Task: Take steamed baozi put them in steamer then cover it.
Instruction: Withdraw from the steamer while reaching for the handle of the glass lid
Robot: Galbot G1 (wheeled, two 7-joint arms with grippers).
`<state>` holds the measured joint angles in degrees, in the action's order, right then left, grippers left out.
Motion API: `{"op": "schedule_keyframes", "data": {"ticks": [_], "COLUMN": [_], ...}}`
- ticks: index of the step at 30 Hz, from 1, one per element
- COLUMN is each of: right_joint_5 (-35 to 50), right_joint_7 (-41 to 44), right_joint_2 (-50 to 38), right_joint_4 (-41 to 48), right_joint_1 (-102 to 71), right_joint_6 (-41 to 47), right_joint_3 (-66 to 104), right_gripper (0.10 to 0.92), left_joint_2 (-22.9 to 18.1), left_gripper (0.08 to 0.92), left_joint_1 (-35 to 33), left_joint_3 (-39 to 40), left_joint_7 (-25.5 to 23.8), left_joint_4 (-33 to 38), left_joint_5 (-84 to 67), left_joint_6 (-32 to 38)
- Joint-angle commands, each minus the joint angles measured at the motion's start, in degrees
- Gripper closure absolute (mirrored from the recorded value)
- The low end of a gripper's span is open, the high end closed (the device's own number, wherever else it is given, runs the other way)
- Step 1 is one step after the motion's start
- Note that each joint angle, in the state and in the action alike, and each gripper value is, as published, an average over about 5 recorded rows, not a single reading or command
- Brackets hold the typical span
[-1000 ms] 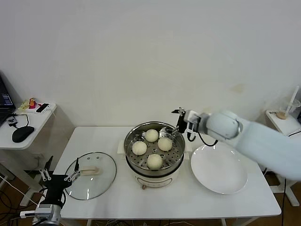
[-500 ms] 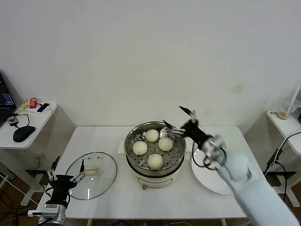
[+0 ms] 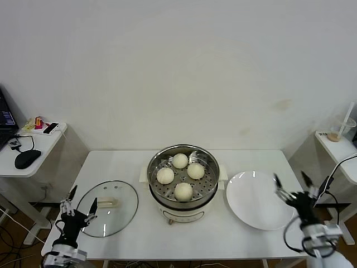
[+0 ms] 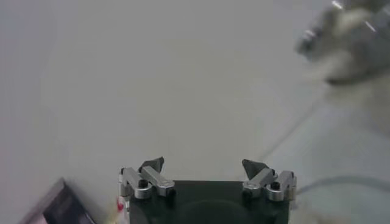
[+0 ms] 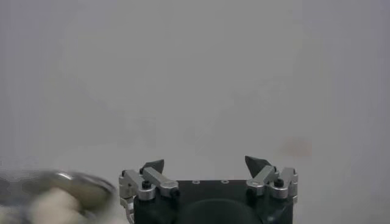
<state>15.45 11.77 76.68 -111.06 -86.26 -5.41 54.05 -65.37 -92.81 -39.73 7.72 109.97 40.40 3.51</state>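
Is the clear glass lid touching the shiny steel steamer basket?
Apart. In the head view, bare white table separates the round clear glass lid from the round stainless-steel steamer basket.

My right gripper (image 3: pixel 292 188) has pulled away from the steamer (image 3: pixel 183 174) rim — a second ago it hung over the far right edge, now it hovers at the table's near right corner, beside the white plate (image 3: pixel 259 200), fingers spread. My left gripper (image 3: pixel 78 202) has dropped slightly lower by the cover (image 3: pixel 107 207) — its prongs lean more to the right now.
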Motion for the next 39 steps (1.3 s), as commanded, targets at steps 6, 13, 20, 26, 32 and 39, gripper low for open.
{"op": "schedule_keyframes", "data": {"ticks": [6, 13, 20, 26, 32, 39], "right_joint_5": [-3.2, -2.8, -2.8, -3.3, -4.1, -4.5], "right_joint_7": [-2.3, -1.9, -1.4, -0.9, -0.5, -0.4], "right_joint_2": [7.9, 8.8, 9.7, 10.3, 10.5, 10.7], "right_joint_4": [-1.8, -2.9, -4.2, -3.9, -4.0, -3.9], "right_joint_1": [-9.1, -9.8, -10.3, -10.6, -11.0, -11.2], "right_joint_6": [-3.1, -3.2, -2.9, -3.1, -3.0, -2.9], "right_joint_3": [9.5, 9.5, 8.5, 7.5, 7.1, 7.0], "right_gripper": [0.203, 0.203, 0.203, 0.203, 0.203, 0.203], "left_joint_2": [4.9, 4.7, 4.1, 3.1, 3.5, 3.2], "left_gripper": [0.177, 0.177, 0.177, 0.177, 0.177, 0.177], "left_joint_1": [3.3, 7.0, 12.4, 15.9, 18.9, 21.3], "left_joint_3": [2.7, 5.1, 7.3, 8.5, 9.8, 11.1], "left_joint_7": [-2.3, -3.6, -4.5, -4.9, -4.8, -4.9], "left_joint_4": [-8.4, -12.1, -16.2, -18.6, -21.6, -23.8], "left_joint_5": [31.9, 32.1, 31.9, 31.8, 31.3, 30.2], "left_joint_6": [-0.4, -0.8, -1.0, -1.4, -1.3, -1.3]}}
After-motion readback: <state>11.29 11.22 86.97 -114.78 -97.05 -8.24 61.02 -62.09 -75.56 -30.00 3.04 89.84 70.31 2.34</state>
